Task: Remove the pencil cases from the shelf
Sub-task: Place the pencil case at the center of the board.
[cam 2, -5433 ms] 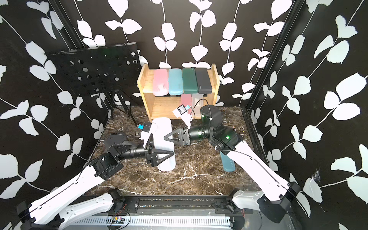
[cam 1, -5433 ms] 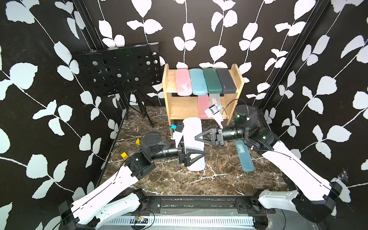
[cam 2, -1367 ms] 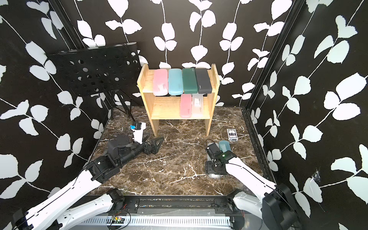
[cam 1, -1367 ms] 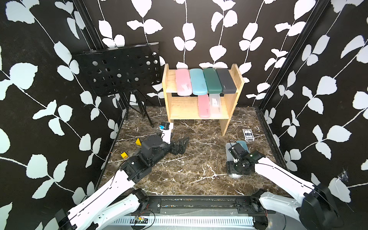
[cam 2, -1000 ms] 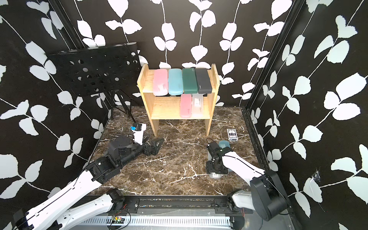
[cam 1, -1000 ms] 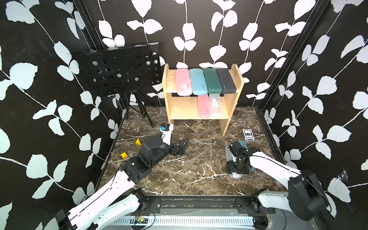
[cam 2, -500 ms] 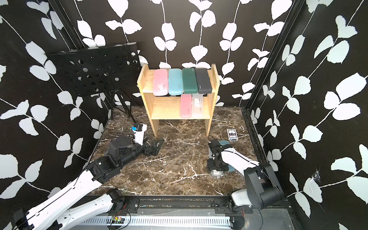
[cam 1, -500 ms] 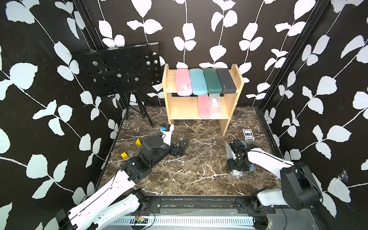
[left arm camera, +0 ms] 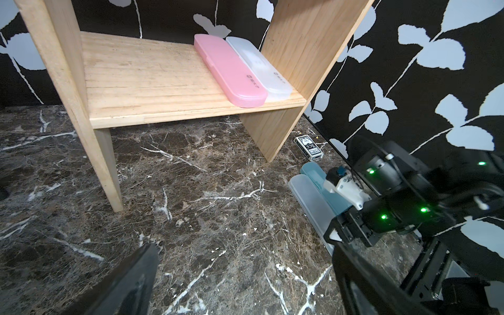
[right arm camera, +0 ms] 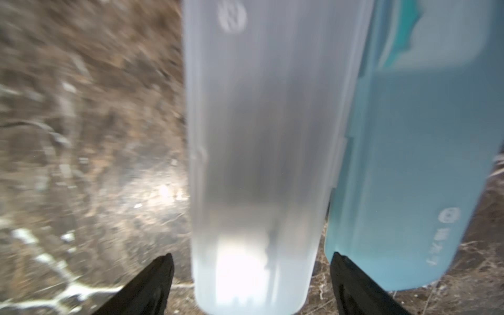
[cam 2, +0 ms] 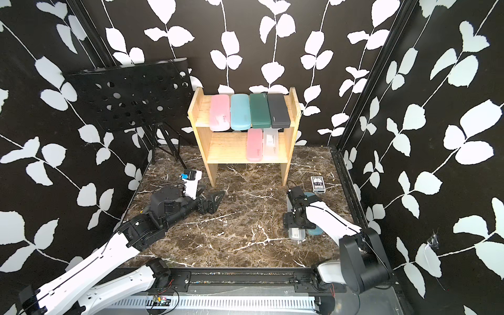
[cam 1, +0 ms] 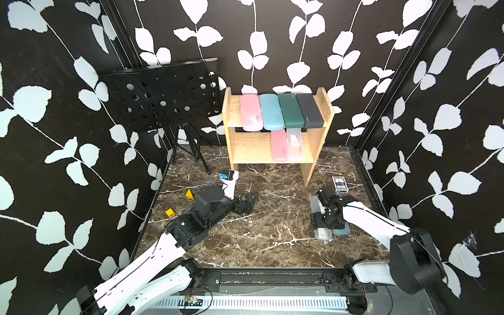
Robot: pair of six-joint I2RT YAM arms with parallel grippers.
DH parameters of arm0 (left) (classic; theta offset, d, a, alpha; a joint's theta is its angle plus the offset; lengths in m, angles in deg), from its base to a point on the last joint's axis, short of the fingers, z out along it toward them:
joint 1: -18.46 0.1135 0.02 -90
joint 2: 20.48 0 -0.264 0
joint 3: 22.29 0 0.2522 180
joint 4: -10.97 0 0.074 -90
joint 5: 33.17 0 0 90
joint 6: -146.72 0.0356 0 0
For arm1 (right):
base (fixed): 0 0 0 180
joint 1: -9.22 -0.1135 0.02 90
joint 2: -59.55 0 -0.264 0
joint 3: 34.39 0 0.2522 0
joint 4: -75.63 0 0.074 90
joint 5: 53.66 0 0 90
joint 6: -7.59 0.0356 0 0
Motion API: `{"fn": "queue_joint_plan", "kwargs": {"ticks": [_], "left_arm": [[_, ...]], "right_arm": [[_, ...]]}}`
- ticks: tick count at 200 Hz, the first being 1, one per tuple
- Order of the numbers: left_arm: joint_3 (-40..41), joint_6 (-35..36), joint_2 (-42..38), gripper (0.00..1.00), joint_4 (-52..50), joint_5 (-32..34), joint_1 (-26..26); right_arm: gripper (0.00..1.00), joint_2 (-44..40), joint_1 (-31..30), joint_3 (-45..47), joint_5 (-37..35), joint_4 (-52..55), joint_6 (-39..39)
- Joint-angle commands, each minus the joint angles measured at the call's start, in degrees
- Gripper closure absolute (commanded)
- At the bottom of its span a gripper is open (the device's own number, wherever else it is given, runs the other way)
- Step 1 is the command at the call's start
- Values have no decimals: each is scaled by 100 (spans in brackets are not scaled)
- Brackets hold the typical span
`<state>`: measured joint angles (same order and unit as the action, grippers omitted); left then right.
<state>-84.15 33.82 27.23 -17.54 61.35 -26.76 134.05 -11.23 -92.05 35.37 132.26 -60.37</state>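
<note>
The shelf (cam 1: 256, 152) stands at the back. Pink (cam 1: 251, 111), light blue (cam 1: 270, 111), dark green (cam 1: 290, 109) and dark grey (cam 1: 309, 109) pencil cases lie on its upper board. A pink case (cam 1: 279, 144) and a frosted clear one (cam 1: 295, 141) lie on the lower board. On the floor at the right, another frosted clear case (right arm camera: 253, 136) lies beside a light blue case (right arm camera: 409, 163). My right gripper (right arm camera: 251, 256) hovers open over the clear one, with a gap at each finger. My left gripper (left arm camera: 244, 246) is open and low over the floor, facing the shelf.
A black perforated music stand (cam 1: 163, 95) stands at the back left. A small black-and-white card box (cam 1: 339, 184) lies by the shelf's right leg, close to the floor cases. Two small yellow blocks (cam 1: 189, 194) (cam 1: 169, 212) lie on the marble floor at the left.
My right gripper has opened and let go of the frosted clear case, which now rests on the floor beside the light blue one. The left arm has barely moved.
</note>
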Motion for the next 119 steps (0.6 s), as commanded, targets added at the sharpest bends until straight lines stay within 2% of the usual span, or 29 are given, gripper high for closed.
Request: {"fn": "queue_joint_plan", "kwargs": {"ticks": [1, 12, 36, 47, 63, 90, 119], "left_arm": [[-251, -78, 138, 1, 32, -108, 30], [-314, -192, 301, 1, 96, -261, 66], [-452, -637, 845, 1, 558, -1177, 235], [-551, -749, 1077, 1, 818, -1382, 249], [-863, -678, 1418, 1, 798, -1158, 249], [-1669, -20, 2243, 1, 320, -697, 220], [-2061, 624, 3044, 1, 754, -228, 75]], "right_arm": [[5, -586, -145, -471, 163, 195, -34], [5, -893, -266, -628, 192, 223, 8], [3, -1460, -384, -1040, 292, 232, 143], [2, -1642, -407, -1213, 304, 224, 214], [1, -1829, -407, -1440, 249, 252, 305], [1, -1967, -407, -1651, 200, 228, 452], [1, -1872, -407, -1709, 251, 94, 507]]}}
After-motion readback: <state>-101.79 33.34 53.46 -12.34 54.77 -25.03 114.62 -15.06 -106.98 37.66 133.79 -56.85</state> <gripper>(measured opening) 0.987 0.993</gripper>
